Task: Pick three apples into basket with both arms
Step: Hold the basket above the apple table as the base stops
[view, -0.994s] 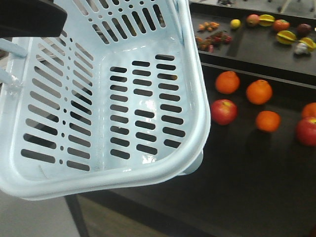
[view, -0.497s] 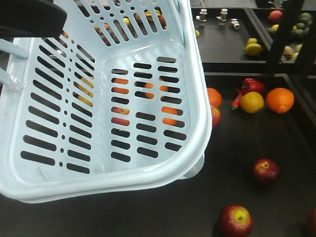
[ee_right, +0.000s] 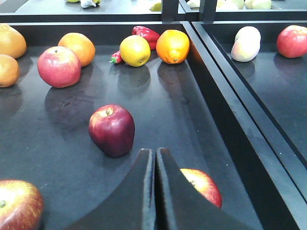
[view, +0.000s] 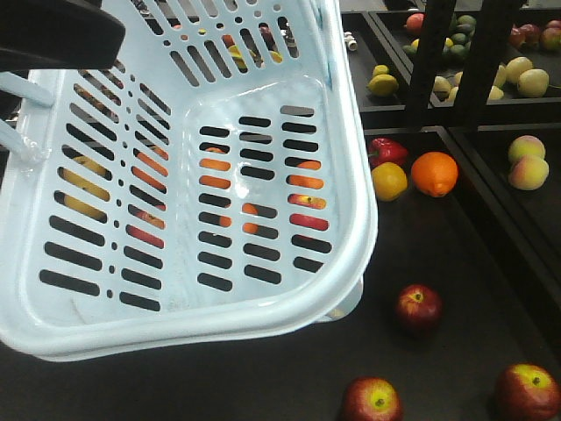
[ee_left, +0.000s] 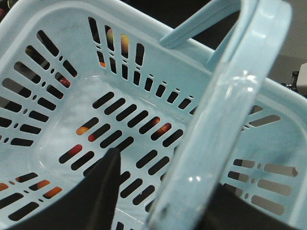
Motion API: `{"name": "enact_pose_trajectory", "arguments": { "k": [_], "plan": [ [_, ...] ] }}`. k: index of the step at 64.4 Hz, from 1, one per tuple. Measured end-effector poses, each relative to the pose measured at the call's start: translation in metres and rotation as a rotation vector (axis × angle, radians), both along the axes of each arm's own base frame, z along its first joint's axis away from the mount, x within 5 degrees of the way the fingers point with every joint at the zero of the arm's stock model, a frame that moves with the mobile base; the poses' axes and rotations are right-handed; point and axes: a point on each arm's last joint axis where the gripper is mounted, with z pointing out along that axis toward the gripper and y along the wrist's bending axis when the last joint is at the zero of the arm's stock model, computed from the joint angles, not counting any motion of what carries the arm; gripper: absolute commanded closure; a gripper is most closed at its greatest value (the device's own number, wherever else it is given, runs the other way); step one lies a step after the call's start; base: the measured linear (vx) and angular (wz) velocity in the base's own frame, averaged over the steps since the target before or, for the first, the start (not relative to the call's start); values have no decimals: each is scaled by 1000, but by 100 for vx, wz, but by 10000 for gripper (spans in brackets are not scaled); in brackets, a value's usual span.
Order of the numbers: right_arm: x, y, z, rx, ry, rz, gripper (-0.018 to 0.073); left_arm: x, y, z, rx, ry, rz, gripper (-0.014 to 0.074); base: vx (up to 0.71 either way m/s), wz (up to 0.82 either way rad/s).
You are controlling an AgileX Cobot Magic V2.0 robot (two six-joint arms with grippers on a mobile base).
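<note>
R gripper: fingers pressed together, nothing between them. Sits low over the black tray, bottom centre of R wrist view.

Apples, R wrist view:
- Dark apple: just up-left of the fingertips, not touching them, stem up.
- Second apple: just right of the fingers, partly hidden behind one finger.
- Third apple: lower-left corner, cut by the frame edge.

All three rest on the tray, apart from each other, outside the basket.

L gripper: fingers sit either side of the handle, closed about it. Basket hangs tilted from this grip. Black arm at upper left of front view, above the rim.

Front view: basket fills left and centre, open side toward the camera. Fruit beneath shows through the floor slots. The three apples lie at lower right of the frame, beyond the basket's near corner.

Other items:
- Orange and lemon: side by side, right of the basket rim.
- Pepper: just behind the lemon.
- Pinkish apple: upper left of R wrist view.
- Peaches: next tray, right edge of front view.
</note>
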Motion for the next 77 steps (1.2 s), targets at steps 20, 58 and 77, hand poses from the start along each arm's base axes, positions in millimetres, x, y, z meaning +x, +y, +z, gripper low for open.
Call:
{"name": "enact_pose_trajectory", "arguments": {
  "k": [20, 58, 77],
  "plan": [
    [0, 0, 0, 0, 0, 0, 564, 7, -4, -3, 9, 16, 0, 603, 0, 0],
    [0, 0, 0, 0, 0, 0, 564, 7, -4, -4, 10, 18, 0, 603, 0, 0],
    [0, 0, 0, 0, 0, 0, 564, 13, -6, -4, 6, 5, 16, 603, 0, 0]
  ]
}}
